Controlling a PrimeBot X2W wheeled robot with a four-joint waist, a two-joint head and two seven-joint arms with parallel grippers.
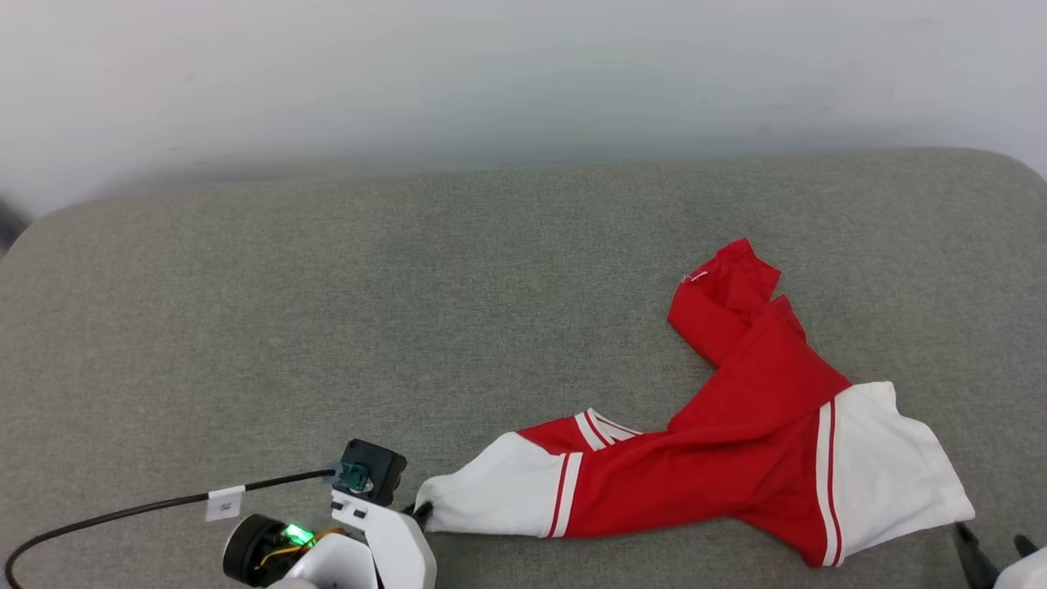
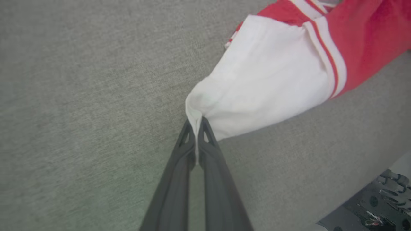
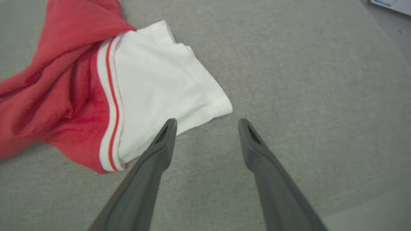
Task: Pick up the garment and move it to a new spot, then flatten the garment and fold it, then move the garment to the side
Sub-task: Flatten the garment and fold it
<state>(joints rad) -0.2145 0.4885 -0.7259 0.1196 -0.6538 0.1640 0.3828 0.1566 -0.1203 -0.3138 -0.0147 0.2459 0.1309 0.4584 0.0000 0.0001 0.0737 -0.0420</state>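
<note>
Though vague overhead, plain wrist-side: left fingers (image 2: 178, 173) tight on garment (image 2: 266, 80).

Glossy white angular forearm shell (image 1: 398, 544), black boxy module (image 1: 375, 468) with a teal connector (image 1: 354, 475), thin black cable (image 1: 123, 513) bearing a white paper tag (image 1: 224, 503), round black joint (image 1: 249, 558) with a green lamp (image 1: 298, 536) and yellow wires (image 1: 282, 555), left gripper (image 2: 196, 121) of two long tapered dark-grey fingers (image 2: 212, 166) with triangular cut-outs near the tips
</note>
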